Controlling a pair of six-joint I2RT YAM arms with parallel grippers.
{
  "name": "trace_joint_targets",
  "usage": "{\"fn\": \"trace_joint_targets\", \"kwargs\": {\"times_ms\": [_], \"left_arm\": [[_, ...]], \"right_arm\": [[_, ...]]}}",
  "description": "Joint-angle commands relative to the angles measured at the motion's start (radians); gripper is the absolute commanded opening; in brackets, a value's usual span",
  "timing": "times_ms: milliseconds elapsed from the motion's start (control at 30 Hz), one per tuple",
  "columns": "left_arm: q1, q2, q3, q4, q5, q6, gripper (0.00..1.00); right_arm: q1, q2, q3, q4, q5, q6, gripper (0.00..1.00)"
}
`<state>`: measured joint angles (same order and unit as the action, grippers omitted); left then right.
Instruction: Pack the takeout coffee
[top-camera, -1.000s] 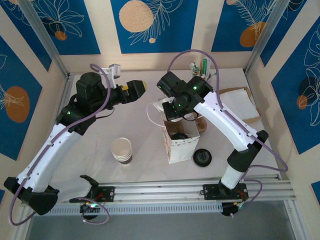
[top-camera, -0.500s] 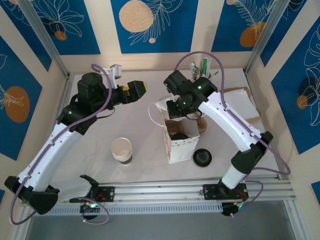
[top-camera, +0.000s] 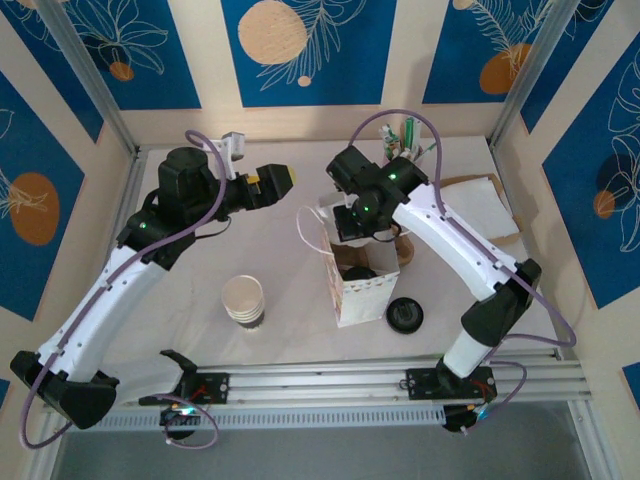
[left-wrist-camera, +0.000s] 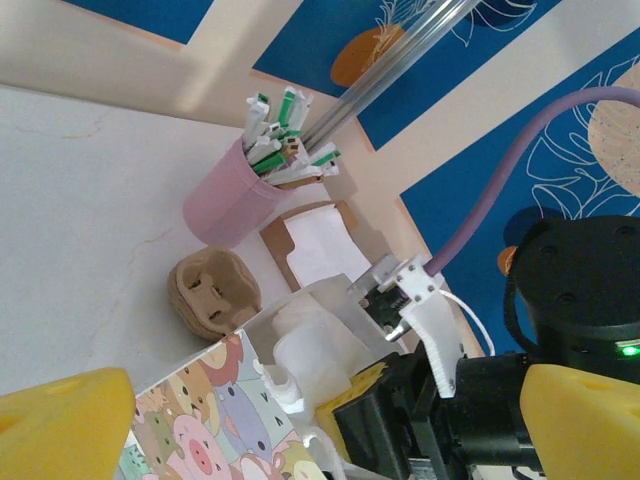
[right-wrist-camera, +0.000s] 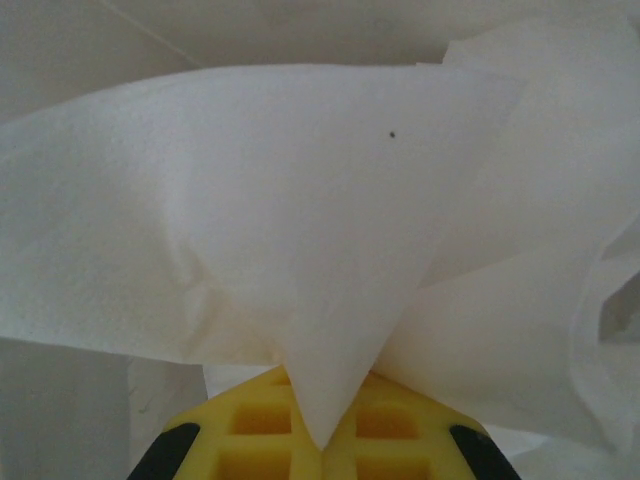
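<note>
While the takeout coffee (top-camera: 357, 272) is sitting inside the open paper bag (top-camera: 360, 298) near the middle of the counter (top-camera: 280, 250), with just its black lid showing to me from above, I am looking over the clutter around it. A stack of lidless cups (top-camera: 244, 300) is standing to the left of the bag, well apart from it. A loose black lid (top-camera: 405, 314) is lying just beside the bag's near right corner. A brown cardboard holder (left-wrist-camera: 212, 295) is sitting just beside the bag's far right side. Farther back, a pink cup (left-wrist-camera: 235, 195) stuffed with packets is standing near the far wall, and a pile of napkins (top-camera: 480, 205) is lying on brown card to its right.

The right gripper (right-wrist-camera: 320, 445) is hanging over the bag's far rim, pinching a white napkin (right-wrist-camera: 300, 220) tight between its yellow fingers, and the sheet is fanning out above the bag's opening. The left gripper (top-camera: 278, 179) is hovering to the far left of the bag, well apart from it, with its fingers spread wide, holding nothing and touching nothing.
</note>
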<state>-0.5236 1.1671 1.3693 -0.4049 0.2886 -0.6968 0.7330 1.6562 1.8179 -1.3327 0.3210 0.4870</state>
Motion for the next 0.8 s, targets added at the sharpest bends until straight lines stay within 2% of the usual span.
{"fn": "trace_joint_targets", "kwargs": {"times_ms": [0, 767], "left_arm": [[0.012, -0.012, -0.004, 0.019, 0.018, 0.012, 0.99], [0.020, -0.010, -0.015, 0.022, 0.031, 0.006, 0.99]], "right_arm": [[0.004, 0.019, -0.024, 0.013, -0.020, -0.001, 0.00], [-0.023, 0.060, -0.148, 0.115, -0.046, -0.011, 0.00]]}}
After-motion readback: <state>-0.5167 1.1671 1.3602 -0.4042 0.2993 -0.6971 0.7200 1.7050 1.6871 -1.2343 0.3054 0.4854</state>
